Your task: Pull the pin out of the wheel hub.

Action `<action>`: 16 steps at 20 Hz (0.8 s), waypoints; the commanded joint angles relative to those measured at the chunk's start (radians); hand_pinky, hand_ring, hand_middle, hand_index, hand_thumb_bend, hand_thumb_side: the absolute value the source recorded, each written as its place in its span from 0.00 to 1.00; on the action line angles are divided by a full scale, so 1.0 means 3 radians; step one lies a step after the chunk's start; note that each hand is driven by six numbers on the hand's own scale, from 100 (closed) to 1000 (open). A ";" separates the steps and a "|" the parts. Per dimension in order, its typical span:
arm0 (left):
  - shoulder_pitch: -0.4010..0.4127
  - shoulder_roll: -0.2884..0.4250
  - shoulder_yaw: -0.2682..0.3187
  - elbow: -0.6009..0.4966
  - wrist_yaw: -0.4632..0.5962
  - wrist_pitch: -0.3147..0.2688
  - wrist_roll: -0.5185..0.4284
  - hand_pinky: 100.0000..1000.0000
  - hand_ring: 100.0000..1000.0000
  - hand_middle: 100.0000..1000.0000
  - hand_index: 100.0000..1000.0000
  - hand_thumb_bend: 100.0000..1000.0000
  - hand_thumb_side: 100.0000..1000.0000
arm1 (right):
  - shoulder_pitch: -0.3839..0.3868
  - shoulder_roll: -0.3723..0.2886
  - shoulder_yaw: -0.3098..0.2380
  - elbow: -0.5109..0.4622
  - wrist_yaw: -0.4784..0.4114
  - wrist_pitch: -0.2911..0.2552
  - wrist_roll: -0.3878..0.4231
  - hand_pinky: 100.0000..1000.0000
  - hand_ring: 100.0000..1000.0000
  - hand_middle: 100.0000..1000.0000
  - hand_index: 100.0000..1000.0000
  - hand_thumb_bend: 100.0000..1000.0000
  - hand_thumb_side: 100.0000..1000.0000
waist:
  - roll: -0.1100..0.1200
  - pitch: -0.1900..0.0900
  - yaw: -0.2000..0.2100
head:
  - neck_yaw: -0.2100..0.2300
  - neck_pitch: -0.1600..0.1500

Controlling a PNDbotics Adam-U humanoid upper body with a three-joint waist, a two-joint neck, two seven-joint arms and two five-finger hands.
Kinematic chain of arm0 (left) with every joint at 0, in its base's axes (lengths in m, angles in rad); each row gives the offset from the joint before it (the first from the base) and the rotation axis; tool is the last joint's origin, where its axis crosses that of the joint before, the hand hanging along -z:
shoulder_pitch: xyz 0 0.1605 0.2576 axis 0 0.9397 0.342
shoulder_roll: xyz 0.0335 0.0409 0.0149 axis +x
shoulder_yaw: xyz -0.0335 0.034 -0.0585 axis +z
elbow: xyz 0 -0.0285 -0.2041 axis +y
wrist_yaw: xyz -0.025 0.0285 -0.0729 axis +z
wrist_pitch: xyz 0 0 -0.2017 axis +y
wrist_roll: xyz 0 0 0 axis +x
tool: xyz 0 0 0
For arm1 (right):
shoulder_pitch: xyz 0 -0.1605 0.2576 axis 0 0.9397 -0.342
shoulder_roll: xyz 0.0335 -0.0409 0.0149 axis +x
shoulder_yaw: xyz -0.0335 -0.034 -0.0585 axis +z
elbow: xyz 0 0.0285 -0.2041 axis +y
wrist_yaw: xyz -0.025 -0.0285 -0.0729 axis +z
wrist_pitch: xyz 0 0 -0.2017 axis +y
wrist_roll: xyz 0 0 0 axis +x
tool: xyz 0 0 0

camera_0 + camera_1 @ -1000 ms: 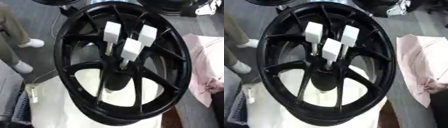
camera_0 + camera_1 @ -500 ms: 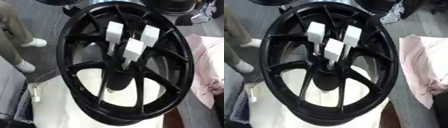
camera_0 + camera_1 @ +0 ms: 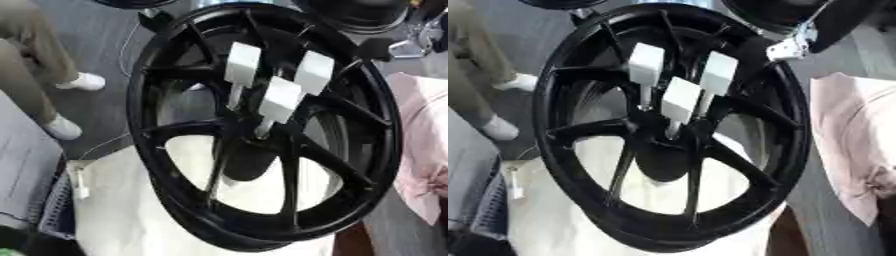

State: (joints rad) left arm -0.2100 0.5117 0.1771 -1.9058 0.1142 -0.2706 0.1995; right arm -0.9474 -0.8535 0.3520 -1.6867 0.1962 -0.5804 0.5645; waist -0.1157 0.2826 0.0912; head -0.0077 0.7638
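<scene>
A black spoked wheel hub (image 3: 166, 165) stands tilted on a white surface (image 3: 131, 220) and fills both views. Three pins with white block heads sit in its centre on thin metal shanks: one at the left (image 3: 242, 62), one at the right (image 3: 313, 72), and one lower between them (image 3: 280, 100). A dark shape with a silver part, my right hand or arm (image 3: 798, 46), reaches in from the upper right corner. It is beside the rim's upper right edge, apart from the pins. My left hand is not in view.
A person's legs and white shoes (image 3: 66, 125) stand on the grey floor at the left. A pink cloth (image 3: 424, 150) lies at the right. A grey crate edge (image 3: 52, 215) shows at the lower left. Another dark wheel (image 3: 359, 15) lies behind.
The dark and silver part at the upper right has come down toward the rim. The three pins and the hub have kept their places; the view has shifted slightly.
</scene>
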 commanded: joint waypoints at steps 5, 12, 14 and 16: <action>0.0013 0.0115 0.0053 -0.0031 -0.0029 0.0010 0.0025 0.48 0.69 0.62 0.75 0.00 0.66 | 0.0023 0.0082 -0.0052 -0.0140 0.0087 0.0605 -0.0041 0.73 0.68 0.61 0.77 0.19 0.56 | 0.0011 -0.0072 -0.0050 | 0.0071 0.0021; 0.0032 0.0123 0.0062 -0.0025 -0.0042 0.0017 0.0041 0.47 0.69 0.62 0.75 0.00 0.66 | 0.0072 0.0184 0.0013 -0.0181 0.0243 0.0769 0.0024 0.73 0.68 0.61 0.78 0.20 0.62 | 0.0001 -0.0082 -0.0075 | 0.0102 0.0021; 0.0036 0.0125 0.0064 -0.0024 -0.0044 0.0018 0.0044 0.47 0.69 0.62 0.75 0.00 0.66 | 0.0082 0.0195 0.0035 -0.0202 0.0231 0.0793 0.0069 0.72 0.68 0.61 0.78 0.18 0.66 | -0.0004 -0.0082 -0.0076 | 0.0104 0.0021; 0.0040 0.0126 0.0065 -0.0024 -0.0047 0.0019 0.0046 0.47 0.69 0.62 0.75 0.00 0.66 | 0.0093 0.0204 0.0053 -0.0238 0.0205 0.0828 0.0120 0.72 0.68 0.61 0.78 0.18 0.69 | -0.0008 -0.0083 -0.0078 | 0.0082 0.0021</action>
State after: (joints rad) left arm -0.1939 0.5192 0.1833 -1.9050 0.1046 -0.2642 0.2093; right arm -0.9079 -0.7776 0.3750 -1.7371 0.2614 -0.3359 0.5910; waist -0.1256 0.2817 0.0691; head 0.0186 0.7641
